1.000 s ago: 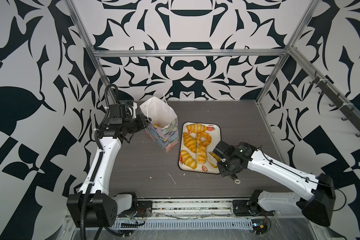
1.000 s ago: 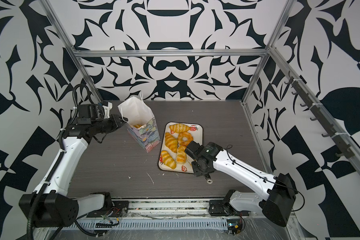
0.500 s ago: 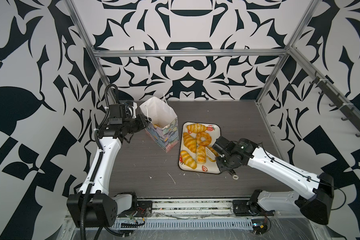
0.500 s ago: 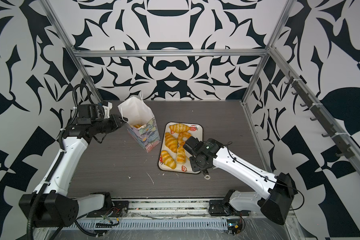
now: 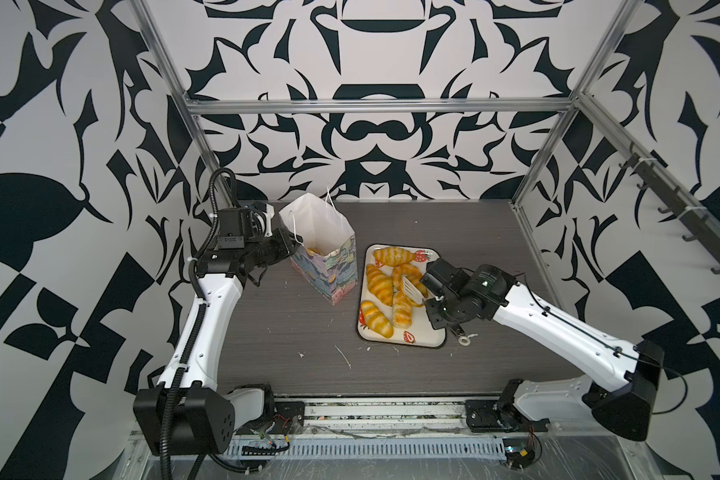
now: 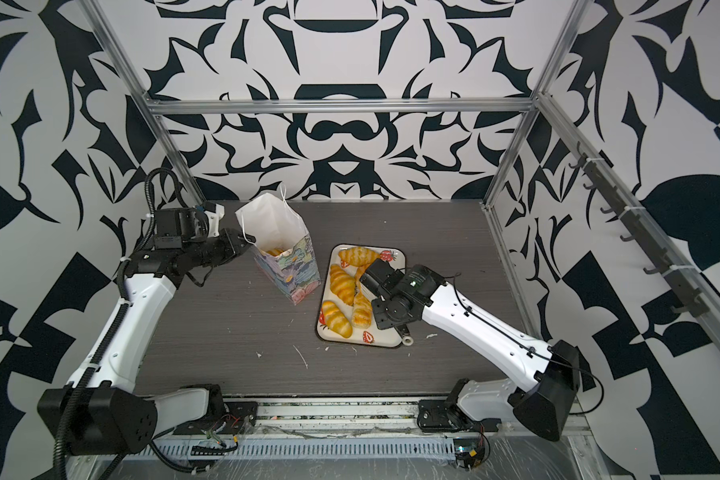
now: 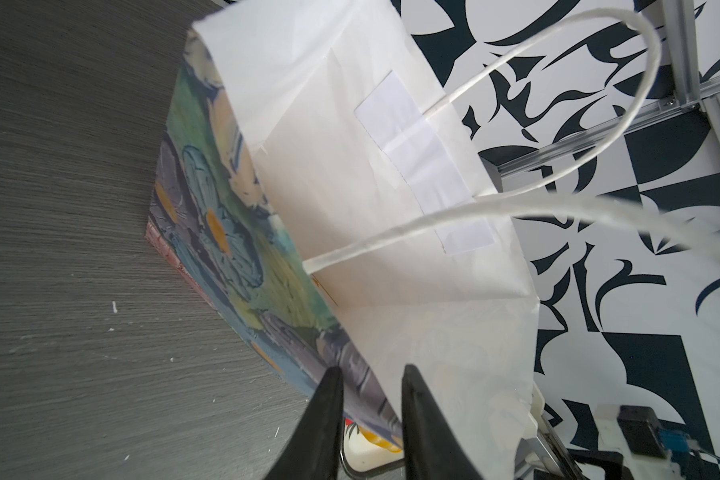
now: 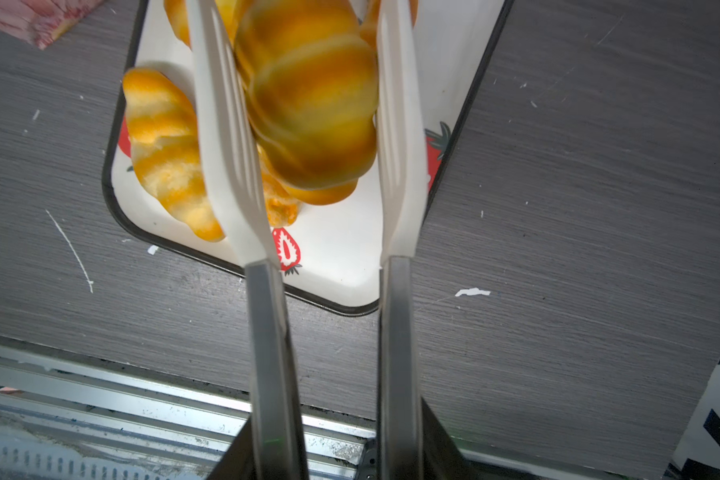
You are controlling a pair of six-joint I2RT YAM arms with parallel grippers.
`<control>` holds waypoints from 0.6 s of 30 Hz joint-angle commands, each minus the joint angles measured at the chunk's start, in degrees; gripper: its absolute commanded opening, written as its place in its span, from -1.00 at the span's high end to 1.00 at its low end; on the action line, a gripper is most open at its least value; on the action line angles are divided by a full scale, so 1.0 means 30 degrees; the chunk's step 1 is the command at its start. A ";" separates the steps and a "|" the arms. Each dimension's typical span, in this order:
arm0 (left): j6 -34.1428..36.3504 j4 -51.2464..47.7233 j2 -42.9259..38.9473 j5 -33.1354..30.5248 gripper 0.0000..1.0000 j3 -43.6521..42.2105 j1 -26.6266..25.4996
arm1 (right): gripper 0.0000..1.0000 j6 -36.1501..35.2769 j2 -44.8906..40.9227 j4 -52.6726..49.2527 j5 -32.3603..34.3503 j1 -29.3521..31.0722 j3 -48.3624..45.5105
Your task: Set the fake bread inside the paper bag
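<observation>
Right gripper (image 8: pixel 335 457) clamped on tongs (image 8: pixel 395 166), white blades squeezing one bread roll (image 8: pixel 308 104) over strawberry tray (image 8: pixel 341 266) at frame centre, other rolls (image 8: pixel 163 149) lying on tray, left gripper (image 7: pixel 371 374) part open at rim of paper bag (image 5: pixel 325 245), bag upright just left of tray, yellow roll (image 5: pixel 314 250) inside.

**My worktop** (image 5: pixel 454 224): a dark grey wood-grain board. Toward my left the paper bag (image 5: pixel 329 270) stands on it, upright with its mouth open. Just beside the bag, toward my right, the strawberry-print tray (image 5: pixel 427 337) lies flat. Small white scraps (image 8: pixel 472 292) are scattered on the bare board off the tray's near edge.
</observation>
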 commanded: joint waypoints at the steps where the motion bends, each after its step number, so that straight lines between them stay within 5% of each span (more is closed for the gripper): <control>1: 0.0205 -0.0317 -0.0478 0.0002 0.45 0.0167 -0.0057 | 0.09 -0.0418 -0.0129 -0.0014 0.1251 -0.0122 0.1733; 18: 0.0273 -0.0415 -0.0504 0.0000 0.48 0.0240 -0.0050 | 0.09 -0.1374 0.1060 0.0117 0.1251 -0.0152 0.6171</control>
